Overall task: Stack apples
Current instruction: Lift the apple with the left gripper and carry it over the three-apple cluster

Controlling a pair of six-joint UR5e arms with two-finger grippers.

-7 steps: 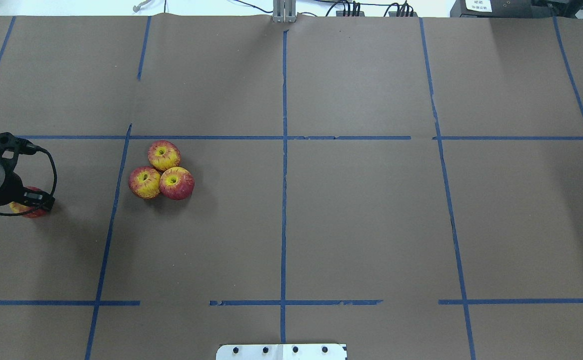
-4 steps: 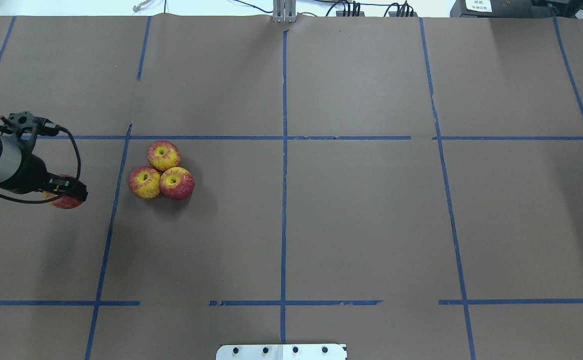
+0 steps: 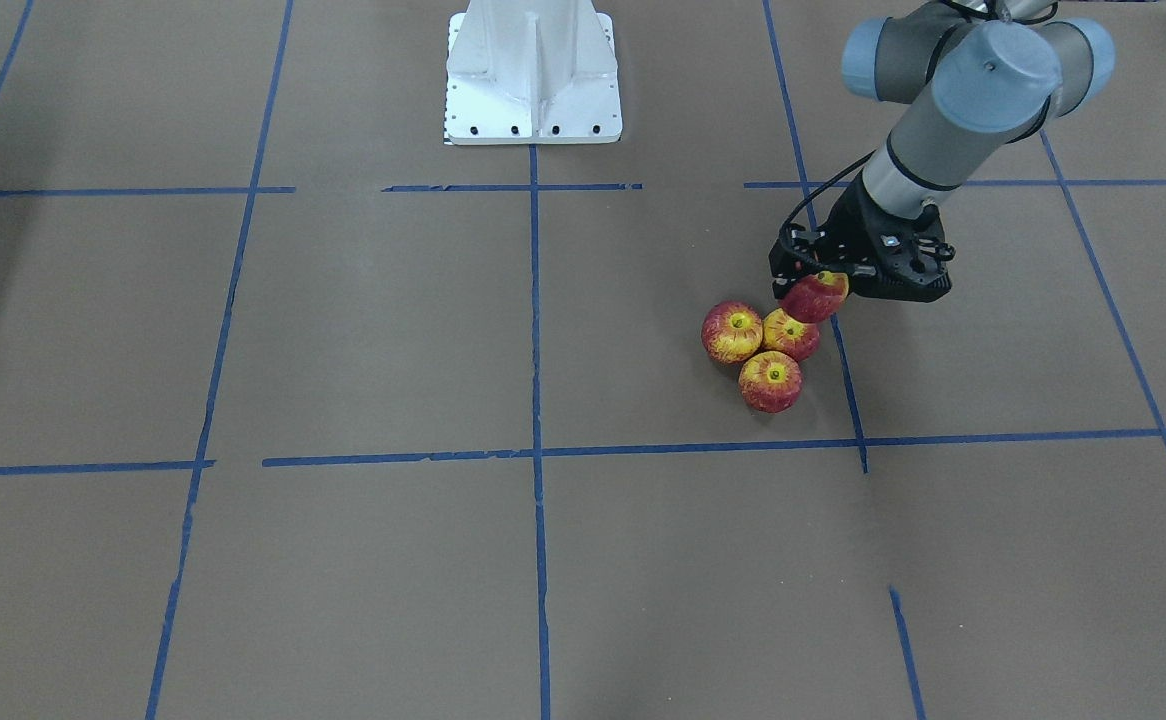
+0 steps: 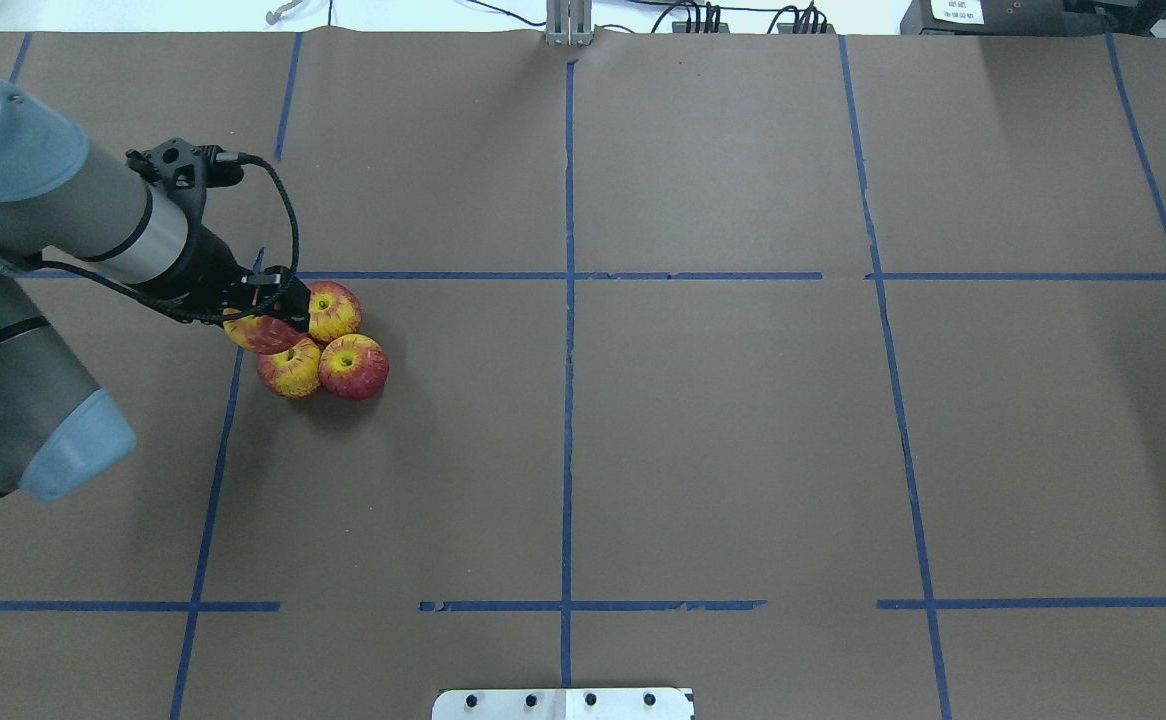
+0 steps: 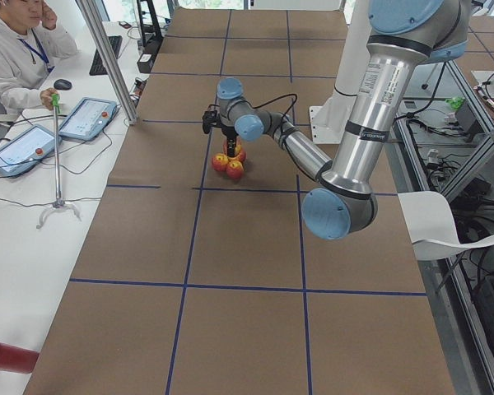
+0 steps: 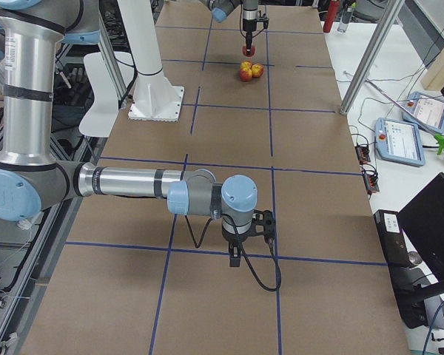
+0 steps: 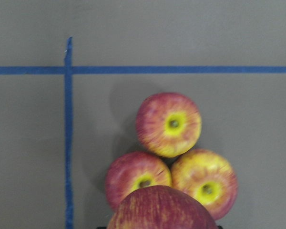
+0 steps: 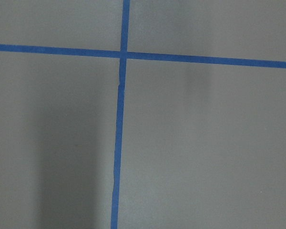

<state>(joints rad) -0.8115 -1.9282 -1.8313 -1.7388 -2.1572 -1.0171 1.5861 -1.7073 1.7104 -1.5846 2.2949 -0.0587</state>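
Three red-and-yellow apples sit touching in a triangle on the brown paper: a far one point(image 4: 330, 310), a near left one point(image 4: 290, 369) and a near right one point(image 4: 353, 366). They also show in the front view point(image 3: 770, 381) and the left wrist view point(image 7: 168, 124). My left gripper point(image 4: 265, 318) is shut on the fourth, darker red apple point(image 4: 255, 334) point(image 3: 815, 296) point(image 7: 162, 210). It holds it in the air over the left edge of the cluster. My right gripper point(image 6: 237, 257) hangs well above bare paper far from the apples. I cannot tell if it is open or shut.
Blue tape lines point(image 4: 568, 300) cross the brown paper. The white robot base point(image 3: 533, 75) stands at the table's near side. An operator point(image 5: 16, 58) sits with tablets point(image 5: 82, 119) at a side desk, beside metal poles.
My left arm has carried the darker apple from near the table's left edge rightward and away from the base, up to the cluster of three. The three apples have not moved.
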